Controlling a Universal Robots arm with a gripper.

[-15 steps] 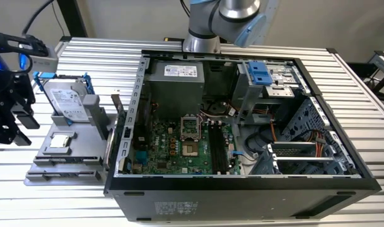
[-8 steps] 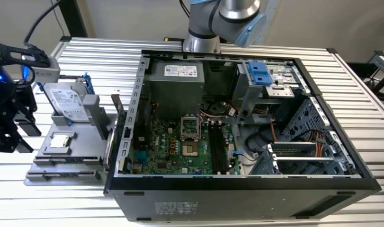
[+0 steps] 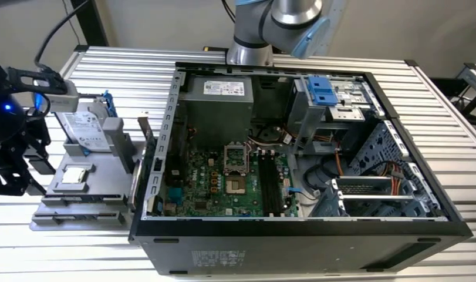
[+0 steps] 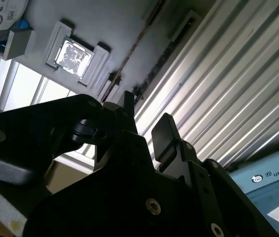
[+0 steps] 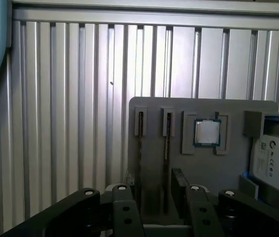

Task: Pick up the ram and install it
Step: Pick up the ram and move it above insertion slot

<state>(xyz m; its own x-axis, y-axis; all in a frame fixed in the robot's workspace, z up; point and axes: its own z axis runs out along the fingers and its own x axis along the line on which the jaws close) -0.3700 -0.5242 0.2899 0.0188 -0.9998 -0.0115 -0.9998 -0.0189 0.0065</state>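
**While the tool (image 5: 153,200) is held spread over the tray (image 5: 149,106), the ram (image 5: 166,148) is not yet gripped**

Ram is seated on edge in a narrow slot, near the processor chip (image 5: 207,132). Its long axis is aligned with the gap between the fingers (image 5: 179,185), running away from the tool. Nothing is pinched. Stick's near end is hidden behind the tool body; clearance above it cannot be judged. The parallel slot (image 5: 139,143) holds a second stick. Open case (image 3: 300,235) is seen well apart.
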